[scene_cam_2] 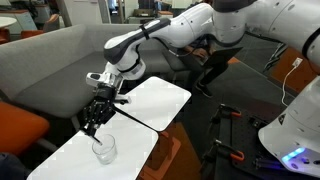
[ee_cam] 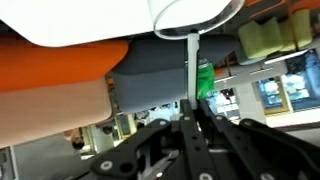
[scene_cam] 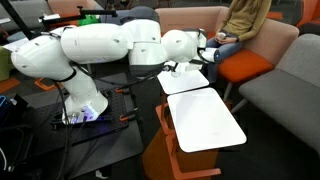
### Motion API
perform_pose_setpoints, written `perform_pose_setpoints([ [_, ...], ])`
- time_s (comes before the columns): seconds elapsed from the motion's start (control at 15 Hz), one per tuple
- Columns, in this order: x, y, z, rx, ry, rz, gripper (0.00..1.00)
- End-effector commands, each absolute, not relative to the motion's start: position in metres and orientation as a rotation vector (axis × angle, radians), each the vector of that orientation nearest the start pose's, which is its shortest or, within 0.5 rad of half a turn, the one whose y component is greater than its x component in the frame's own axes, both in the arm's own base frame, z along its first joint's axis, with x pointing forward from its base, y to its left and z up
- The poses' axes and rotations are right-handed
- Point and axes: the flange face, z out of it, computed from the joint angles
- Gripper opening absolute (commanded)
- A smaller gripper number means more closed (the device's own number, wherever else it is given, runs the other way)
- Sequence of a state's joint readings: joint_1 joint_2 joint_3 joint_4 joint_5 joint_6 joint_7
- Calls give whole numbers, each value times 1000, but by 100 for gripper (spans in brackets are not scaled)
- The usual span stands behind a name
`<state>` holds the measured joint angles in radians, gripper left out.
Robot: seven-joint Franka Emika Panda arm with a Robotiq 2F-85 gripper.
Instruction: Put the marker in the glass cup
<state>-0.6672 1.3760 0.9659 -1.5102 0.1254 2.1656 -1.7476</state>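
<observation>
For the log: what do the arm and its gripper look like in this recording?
The arm is glossy white, built of bulky rounded segments with darker seams at the joints. Its base glows bluish-violet. The gripper is black, with slim linked fingers seen close up in the wrist view. No markings are legible at this size.

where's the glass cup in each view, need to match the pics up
Exterior view: cannot make it out; only the pincer shows, mid-frame.
Exterior view: the glass cup is lower left, on the white tabletop, just under the pincer.
Wrist view: top centre, its rim cut by the edge.
Shared landmark: the pincer, holding the marker toward the cup.
</observation>
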Motion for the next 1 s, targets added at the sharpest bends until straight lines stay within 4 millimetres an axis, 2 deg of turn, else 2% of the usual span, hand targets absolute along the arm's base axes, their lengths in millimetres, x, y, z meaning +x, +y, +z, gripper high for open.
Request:
perform_pose_setpoints([
  [0.0,668,106,72,-1471,-1449,-681,3],
  [0.27,670,105,54,-1470,-1418,-669,3],
  [0.73,661,100,27,-1535,-1390,-635,3],
  [0.8,660,98,25,-1544,-1377,-632,37],
  [0.87,659,97,25,-1544,-1382,-620,38],
  [0.93,658,97,26,-1540,-1391,-616,44],
])
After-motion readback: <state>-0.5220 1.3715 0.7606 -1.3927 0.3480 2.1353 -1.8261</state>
